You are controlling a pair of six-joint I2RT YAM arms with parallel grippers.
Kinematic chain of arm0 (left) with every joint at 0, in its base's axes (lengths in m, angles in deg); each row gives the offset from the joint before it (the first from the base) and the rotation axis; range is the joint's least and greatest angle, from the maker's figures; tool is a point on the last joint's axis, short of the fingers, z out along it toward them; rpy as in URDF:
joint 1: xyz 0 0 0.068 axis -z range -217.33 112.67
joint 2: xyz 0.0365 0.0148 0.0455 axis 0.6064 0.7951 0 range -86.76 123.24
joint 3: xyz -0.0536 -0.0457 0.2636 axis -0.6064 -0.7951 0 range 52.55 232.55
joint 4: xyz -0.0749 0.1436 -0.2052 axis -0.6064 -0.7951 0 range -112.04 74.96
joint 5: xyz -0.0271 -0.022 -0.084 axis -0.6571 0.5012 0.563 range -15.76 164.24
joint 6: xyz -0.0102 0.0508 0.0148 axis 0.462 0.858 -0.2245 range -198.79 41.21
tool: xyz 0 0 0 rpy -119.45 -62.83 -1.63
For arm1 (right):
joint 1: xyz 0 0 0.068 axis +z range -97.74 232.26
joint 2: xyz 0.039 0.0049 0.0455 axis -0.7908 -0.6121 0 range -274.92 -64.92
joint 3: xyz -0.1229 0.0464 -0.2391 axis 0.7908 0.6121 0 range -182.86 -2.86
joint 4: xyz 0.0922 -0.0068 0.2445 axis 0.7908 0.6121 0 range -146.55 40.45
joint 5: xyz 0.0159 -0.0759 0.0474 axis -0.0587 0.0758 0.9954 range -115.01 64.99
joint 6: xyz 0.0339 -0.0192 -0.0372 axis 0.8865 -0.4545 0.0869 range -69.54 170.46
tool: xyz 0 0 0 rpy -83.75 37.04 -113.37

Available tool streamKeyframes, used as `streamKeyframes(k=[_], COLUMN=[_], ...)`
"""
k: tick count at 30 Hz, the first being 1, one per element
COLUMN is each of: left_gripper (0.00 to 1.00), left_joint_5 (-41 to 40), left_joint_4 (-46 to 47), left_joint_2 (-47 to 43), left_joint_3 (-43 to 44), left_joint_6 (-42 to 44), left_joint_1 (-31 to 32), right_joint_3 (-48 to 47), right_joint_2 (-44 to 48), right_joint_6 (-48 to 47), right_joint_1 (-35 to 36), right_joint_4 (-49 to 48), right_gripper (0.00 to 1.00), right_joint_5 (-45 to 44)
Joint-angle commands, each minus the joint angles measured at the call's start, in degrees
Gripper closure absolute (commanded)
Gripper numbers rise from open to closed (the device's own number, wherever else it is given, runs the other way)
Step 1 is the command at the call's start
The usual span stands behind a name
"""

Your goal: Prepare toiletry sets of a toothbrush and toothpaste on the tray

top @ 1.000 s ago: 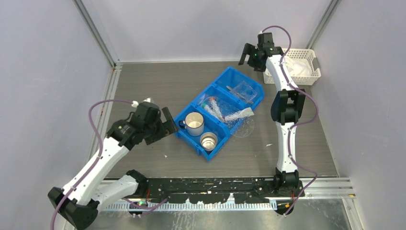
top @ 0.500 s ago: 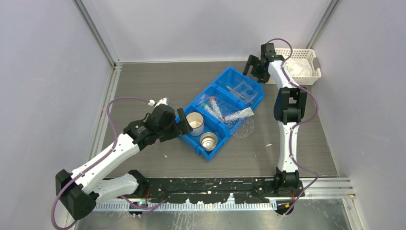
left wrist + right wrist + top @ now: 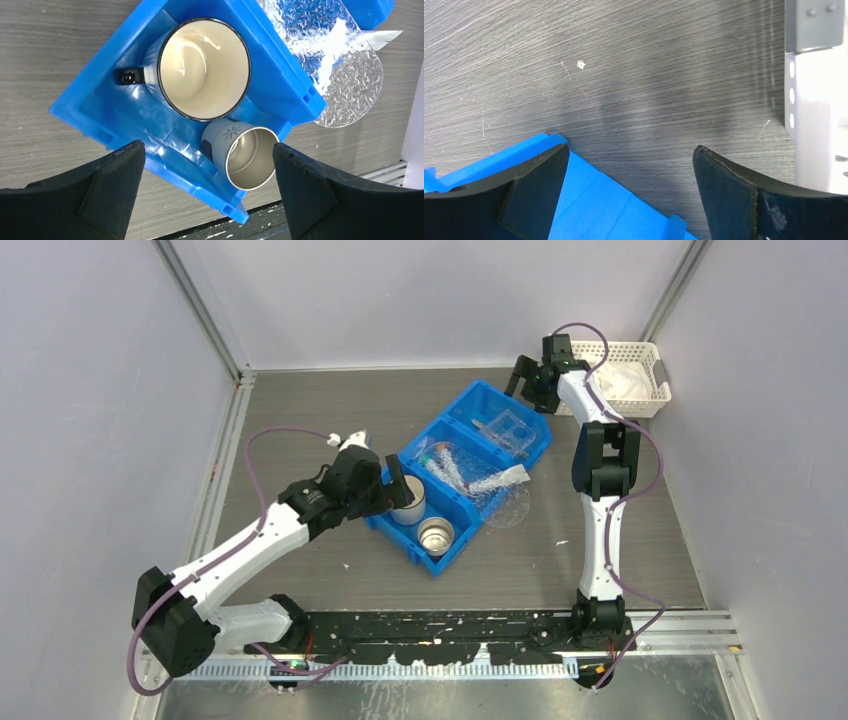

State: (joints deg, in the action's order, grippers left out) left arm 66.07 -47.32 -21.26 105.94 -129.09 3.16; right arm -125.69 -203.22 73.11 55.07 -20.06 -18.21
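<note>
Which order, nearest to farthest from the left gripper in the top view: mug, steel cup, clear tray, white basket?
1. mug, right beneath the left gripper
2. steel cup, same compartment
3. clear tray, far compartment
4. white basket, far right corner

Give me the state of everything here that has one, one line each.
left claw, open, empty, above the mug
right claw, open, empty, over the table between blue bin and white basket
mug, upright, empty
steel cup, upright, empty
toiletry sets, under a clear round plate, lying in the bin's middle compartment
tray, resting in the bin's far compartment
</note>
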Motion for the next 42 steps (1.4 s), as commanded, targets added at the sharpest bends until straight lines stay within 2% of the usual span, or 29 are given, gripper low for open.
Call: streamKeyframes(k=[1,7,12,21,28,36,42], left_gripper=[0.0,0.0,0.0,0.0,0.0,0.0,0.0], left_joint_5=[-3.0,-0.7,2.3,4.4,4.4,2.0,7.3], left_joint_4=[3.7,3.6,3.3,4.8,4.5,-5.6,-7.9], left_joint_2=[2.1,4.5,6.0,12.1,13.7,5.8,1.4], left_joint_3=[3.7,3.5,3.2,5.3,8.4,17.4,15.9], left_joint_6=[3.4,5.2,7.0,9.6,11.6,15.4,12.1], left_joint_1=[-0.5,-6.2,-10.6,-12.4,-14.1,-14.4,-14.4], right_joint_3=[2.3,5.1,12.0,26.9,33.4,21.6,9.6], right_joint_2=[2.2,3.0,6.9,17.9,23.8,19.7,13.9], right_joint_6=[-0.7,-0.4,0.4,0.8,0.6,1.6,-1.2], right_joint_1=[-1.3,-1.3,-1.3,-1.3,-1.1,-1.1,-0.5], right_joint_4=[1.1,0.4,-1.8,-5.0,-6.0,-3.7,-2.1], right_gripper=[0.0,0.0,0.0,0.0,0.0,0.0,0.0], right_joint_5=[-0.5,-0.2,-0.7,-1.6,-1.8,-1.5,4.5])
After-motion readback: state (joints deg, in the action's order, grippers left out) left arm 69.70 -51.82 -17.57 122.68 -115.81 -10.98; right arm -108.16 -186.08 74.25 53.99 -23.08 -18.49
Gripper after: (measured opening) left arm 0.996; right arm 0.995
